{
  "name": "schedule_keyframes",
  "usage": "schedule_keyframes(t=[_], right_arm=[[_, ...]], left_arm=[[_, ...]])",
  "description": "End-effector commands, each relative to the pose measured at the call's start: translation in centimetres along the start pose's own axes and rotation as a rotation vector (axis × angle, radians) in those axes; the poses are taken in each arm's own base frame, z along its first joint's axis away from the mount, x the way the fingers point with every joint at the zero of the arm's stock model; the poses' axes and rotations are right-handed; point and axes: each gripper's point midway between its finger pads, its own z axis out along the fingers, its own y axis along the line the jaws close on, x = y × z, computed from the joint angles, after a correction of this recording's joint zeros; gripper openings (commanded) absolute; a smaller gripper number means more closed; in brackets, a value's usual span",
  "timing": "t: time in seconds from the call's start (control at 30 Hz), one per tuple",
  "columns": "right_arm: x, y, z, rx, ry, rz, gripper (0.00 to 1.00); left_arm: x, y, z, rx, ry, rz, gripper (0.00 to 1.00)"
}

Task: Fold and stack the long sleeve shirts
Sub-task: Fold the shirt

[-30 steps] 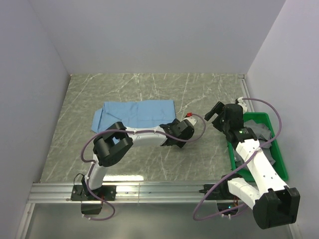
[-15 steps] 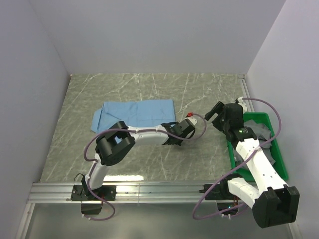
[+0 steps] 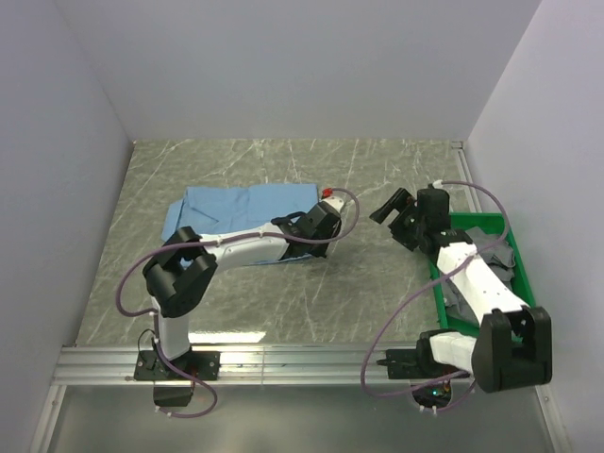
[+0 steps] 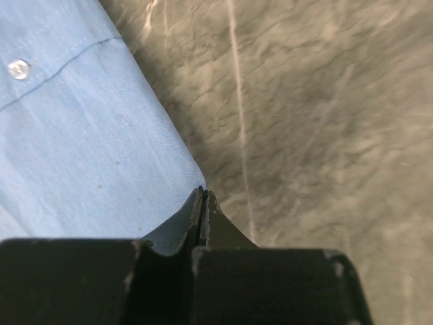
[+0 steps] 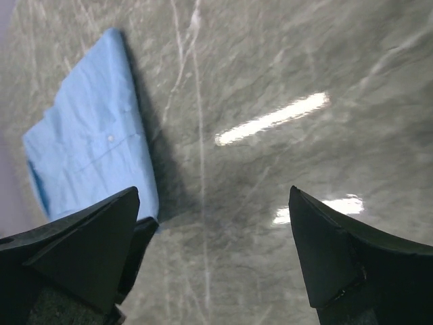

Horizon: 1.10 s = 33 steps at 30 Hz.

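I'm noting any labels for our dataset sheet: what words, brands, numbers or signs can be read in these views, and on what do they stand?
No readable text in any view.
The light blue shirt shows only a plain button, with no tag or print.
The green bin and the marbled table bear no lettering that can be made out.

shirt [image 3: 236, 202]: on table [image 3: 283, 302], left-centre | bin [image 3: 493, 223]: right of shirt

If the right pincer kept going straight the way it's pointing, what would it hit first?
Probably the bare grey marbled tabletop, framed between the open right pincer; the folded light blue cloth shirt lies off to one side. Depth is unclear.
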Motion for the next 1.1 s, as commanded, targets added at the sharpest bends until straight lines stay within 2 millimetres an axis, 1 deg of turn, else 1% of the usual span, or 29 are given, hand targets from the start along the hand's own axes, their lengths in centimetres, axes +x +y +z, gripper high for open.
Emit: schedule_keyframes(t=[0.0,0.03,0.07,0.1,0.13,0.2,0.23,0.27,0.3,0.4,0.43,0.47,0.5,0.57,0.6,0.67,0.7,0.77,0.8,0.87,0.9,0.97,1.0,1.07], right_arm=[[-1.0,3.6,0.8,-0.168,0.019,0.065,0.98],[-0.1,3.8,1.8,-0.185,0.081,0.074,0.98],[0.1,4.1,2.3,-0.198,0.106,0.079,0.99],[0.1,4.8,2.8,-0.239,0.12,0.079,0.99],[1.5,5.0,3.7,-0.258,0.198,0.09,0.99],[2.0,5.8,4.8,-0.296,0.242,0.096,0.98],[2.8,5.7,6.1,-0.286,0.283,0.103,0.98],[3.4,6.2,6.4,-0.305,0.317,0.112,0.98],[3.6,6.5,7.3,-0.324,0.327,0.112,0.98],[5.1,8.1,8.3,-0.369,0.38,0.092,0.96],[5.7,8.3,9.3,-0.367,0.405,0.088,0.96],[6.5,8.8,9.6,-0.376,0.427,0.081,0.95],[7.1,9.1,10.3,-0.387,0.449,0.077,0.95],[8.3,10.0,10.8,-0.412,0.482,0.078,0.92],[8.8,10.1,11.6,-0.424,0.502,0.082,0.91],[9.6,10.7,12.1,-0.44,0.526,0.08,0.89],[10.4,10.9,12.7,-0.435,0.546,0.073,0.88],[11.0,11.1,13.2,-0.434,0.559,0.054,0.86],[11.7,11.2,13.6,-0.433,0.574,0.047,0.84],[12.1,11.3,14.0,-0.436,0.587,0.04,0.82],[12.4,11.3,14.5,-0.437,0.593,0.037,0.79],[13.1,11.3,14.8,-0.443,0.613,0.022,0.75],[13.4,11.3,15.1,-0.444,0.618,0.015,0.69],[14.3,11.6,15.1,-0.452,0.635,-0.004,0.65]], left_arm=[[-2.4,-1.5,-2.0,0.095,-0.073,-0.075,0.0],[-2.4,-1.2,-2.0,0.096,-0.074,-0.085,0.0],[-2.8,-1.2,-2.4,0.107,-0.084,-0.099,0.01],[-2.9,-1.2,-2.5,0.114,-0.087,-0.107,0.01],[-3.1,-1.2,-2.7,0.13,-0.09,-0.122,0.01],[-3.4,-1.3,-3.0,0.146,-0.098,-0.137,0.0],[-3.6,-1.5,-3.2,0.161,-0.099,-0.139,0.0],[-3.8,-1.5,-3.2,0.164,-0.106,-0.147,0.0],[-3.9,-1.6,-3.3,0.168,-0.107,-0.15,0.01],[-4.1,-2.0,-3.3,0.189,-0.108,-0.156,0.01],[-4.0,-2.2,-3.3,0.194,-0.106,-0.158,0.0],[-3.9,-2.2,-3.1,0.198,-0.103,-0.16,0.01],[-3.9,-2.3,-3.0,0.2,-0.102,-0.161,0.01],[-3.9,-2.6,-2.9,0.211,-0.096,-0.163,0.01],[-3.9,-2.6,-2.8,0.212,-0.094,-0.163,0.0],[-4.1,-2.7,-2.7,0.212,-0.096,-0.169,0.01],[-4.3,-2.8,-2.8,0.215,-0.1,-0.172,0.01],[-4.6,-3.1,-2.8,0.226,-0.105,-0.177,0.01],[-4.7,-3.3,-2.9,0.237,-0.104,-0.174,0.01],[-4.9,-3.6,-2.9,0.251,-0.104,-0.177,0.01],[-4.8,-3.7,-2.9,0.261,-0.1,-0.177,0.01],[-4.7,-4.0,-3.0,0.273,-0.099,-0.184,0.01],[-4.7,-4.0,-3.1,0.274,-0.1,-0.189,0.02],[-4.7,-4.0,-3.1,0.276,-0.101,-0.199,0.02]])
